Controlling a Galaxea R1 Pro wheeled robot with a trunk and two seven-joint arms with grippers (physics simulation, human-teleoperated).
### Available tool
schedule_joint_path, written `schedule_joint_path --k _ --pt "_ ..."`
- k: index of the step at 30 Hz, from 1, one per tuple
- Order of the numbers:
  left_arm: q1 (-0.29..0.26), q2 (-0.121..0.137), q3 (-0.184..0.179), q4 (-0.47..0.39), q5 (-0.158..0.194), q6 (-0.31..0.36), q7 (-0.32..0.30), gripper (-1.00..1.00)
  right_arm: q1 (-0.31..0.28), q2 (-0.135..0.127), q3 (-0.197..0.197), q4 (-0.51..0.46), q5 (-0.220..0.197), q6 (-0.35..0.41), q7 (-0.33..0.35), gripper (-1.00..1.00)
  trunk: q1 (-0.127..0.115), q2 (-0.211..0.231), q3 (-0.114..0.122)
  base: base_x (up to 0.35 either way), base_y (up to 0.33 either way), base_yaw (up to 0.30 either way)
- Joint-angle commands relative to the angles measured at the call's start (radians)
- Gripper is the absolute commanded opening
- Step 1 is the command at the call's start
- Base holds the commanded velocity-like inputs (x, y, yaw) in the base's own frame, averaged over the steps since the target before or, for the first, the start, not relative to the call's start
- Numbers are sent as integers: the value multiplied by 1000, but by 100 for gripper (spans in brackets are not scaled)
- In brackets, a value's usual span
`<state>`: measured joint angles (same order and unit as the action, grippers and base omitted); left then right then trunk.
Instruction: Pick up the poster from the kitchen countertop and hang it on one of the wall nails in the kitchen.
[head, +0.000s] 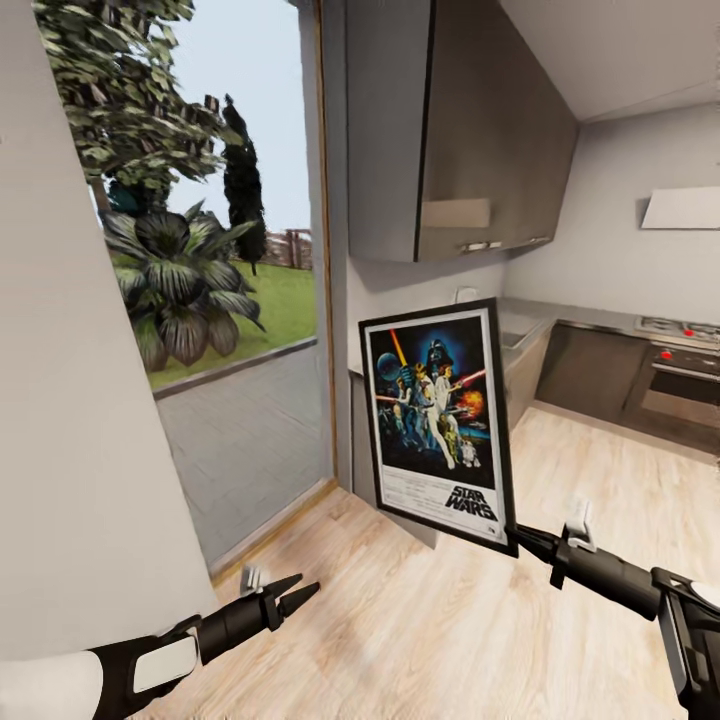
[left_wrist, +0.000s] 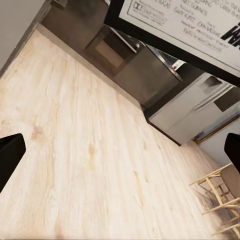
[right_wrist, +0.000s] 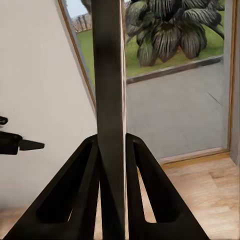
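The Star Wars poster (head: 437, 420) stands upright in mid-air, black-framed, its artwork facing me. My right gripper (head: 522, 541) is shut on its lower right corner. In the right wrist view the poster (right_wrist: 107, 75) shows edge-on, pinched between the gripper's (right_wrist: 111, 141) two fingers. Lower left of the poster, my left gripper (head: 295, 596) hovers over the floor, open and holding nothing. Its fingertips (left_wrist: 10, 155) sit wide apart in the left wrist view, with the poster's bottom edge (left_wrist: 180, 20) above. The kitchen countertop (head: 520, 325) runs behind the poster.
A white wall (head: 60, 400) stands close on the left, beside a tall glass door (head: 240, 300) onto the garden. Dark upper cabinets (head: 470, 130) hang above the counter. An oven and hob (head: 685, 380) stand at the far right. A wooden chair (left_wrist: 220, 195) stands on the light wood floor (head: 420, 620).
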<state>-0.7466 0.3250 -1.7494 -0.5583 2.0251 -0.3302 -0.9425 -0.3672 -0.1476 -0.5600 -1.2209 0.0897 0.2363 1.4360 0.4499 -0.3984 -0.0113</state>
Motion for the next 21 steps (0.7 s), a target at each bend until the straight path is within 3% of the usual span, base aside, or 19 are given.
schedule_joint_path --k 1,12,21 --pt "-2 0 -8 -2 11 -4 -2 100 -1 1 -1 0 4 14 9 -100 0 -2 -1 -272 -196 7" --pt "-2 0 -9 -2 11 -4 -2 100 -1 2 1 1 4 12 12 -100 0 -2 -1 -120 -86 213" --pt "-2 -3 -10 -3 11 -4 -2 100 -1 2 2 0 4 13 12 -100 0 -2 -1 -219 -190 161"
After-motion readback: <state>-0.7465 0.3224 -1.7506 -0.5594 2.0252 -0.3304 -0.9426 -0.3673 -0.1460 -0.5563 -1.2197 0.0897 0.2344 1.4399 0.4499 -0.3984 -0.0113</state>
